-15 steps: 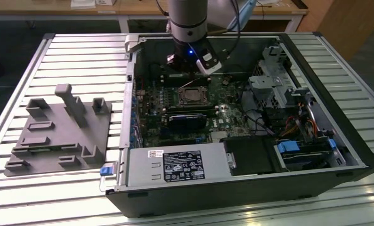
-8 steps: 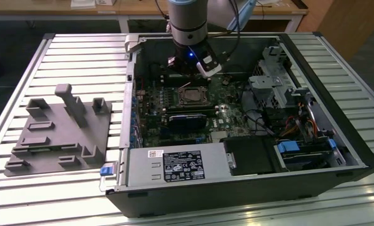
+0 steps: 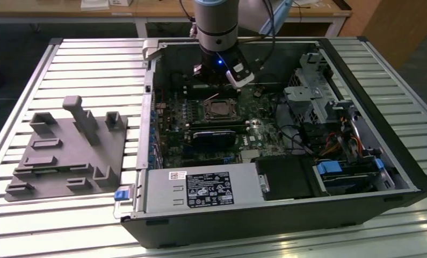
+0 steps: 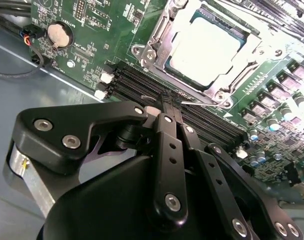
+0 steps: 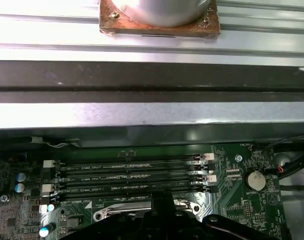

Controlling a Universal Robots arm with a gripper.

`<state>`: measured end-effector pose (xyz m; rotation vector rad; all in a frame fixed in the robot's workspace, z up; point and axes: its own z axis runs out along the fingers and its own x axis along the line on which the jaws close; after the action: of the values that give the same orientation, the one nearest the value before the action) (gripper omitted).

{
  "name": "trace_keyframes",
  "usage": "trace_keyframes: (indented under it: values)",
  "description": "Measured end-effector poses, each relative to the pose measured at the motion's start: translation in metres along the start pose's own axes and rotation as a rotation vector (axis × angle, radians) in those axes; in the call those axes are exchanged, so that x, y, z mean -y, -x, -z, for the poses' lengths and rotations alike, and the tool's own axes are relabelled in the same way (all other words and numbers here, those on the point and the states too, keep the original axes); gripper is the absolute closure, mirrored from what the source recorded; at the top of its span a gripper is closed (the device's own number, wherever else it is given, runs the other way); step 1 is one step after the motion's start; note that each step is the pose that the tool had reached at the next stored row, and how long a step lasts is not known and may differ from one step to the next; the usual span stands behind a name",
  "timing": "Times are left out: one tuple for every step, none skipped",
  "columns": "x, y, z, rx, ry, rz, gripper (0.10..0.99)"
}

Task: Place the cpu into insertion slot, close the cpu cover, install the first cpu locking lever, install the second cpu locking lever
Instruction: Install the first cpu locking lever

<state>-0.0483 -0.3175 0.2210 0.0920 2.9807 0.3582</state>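
- Silvery chip (image 4: 206,45) sits in the socket (image 3: 207,110), with the cover (image 4: 161,42) down around it.
- Gripper (image 4: 170,100) fingers are together, tips at the wire lever (image 4: 204,103) beside the socket; ease it slowly so it can't spring from you.

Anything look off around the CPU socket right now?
Nothing stands out. The cpu lies flat in the insertion slot. The cpu cover is down square around it. The shut claw has its tips at a thin wire lever beside the memory slots.
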Motion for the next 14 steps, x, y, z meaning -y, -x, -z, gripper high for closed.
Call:
trace_keyframes:
  values:
    - [0.0, 0.0, 0.0, 0.0011, -0.001, -0.005, 0.98]
    - [0.0, 0.0, 0.0, 0.0012, -0.001, -0.005, 0.98]
    - [0.0, 0.0, 0.0, 0.0013, -0.001, -0.005, 0.98]
    - [-0.0001, 0.0001, 0.0, 0.0014, -0.001, -0.006, 0.98]
    - [-0.0001, 0.0, 0.0, 0.0016, -0.001, -0.006, 0.98]
    - [0.0, -0.0002, -0.0004, 0.0056, -0.001, -0.006, 0.98]
    - [0.0002, -0.0008, -0.0007, 0.0147, 0.0, -0.004, 0.98]
    - [0.0003, -0.0013, -0.001, 0.0244, 0.001, -0.002, 0.98]
    - [0.0004, -0.0018, -0.0014, 0.0339, 0.001, 0.0, 0.98]
    - [0.0005, -0.0021, -0.0018, 0.0426, 0.002, 0.001, 0.98]
    - [0.0006, -0.0024, -0.0023, 0.0493, 0.002, 0.0, 0.98]
    - [0.0008, -0.0028, -0.0027, 0.0532, 0.002, -0.003, 0.98]
    - [0.0009, -0.0029, -0.0031, 0.0557, 0.0, -0.011, 0.98]
    - [0.001, -0.003, -0.0035, 0.0593, -0.003, -0.025, 0.98]
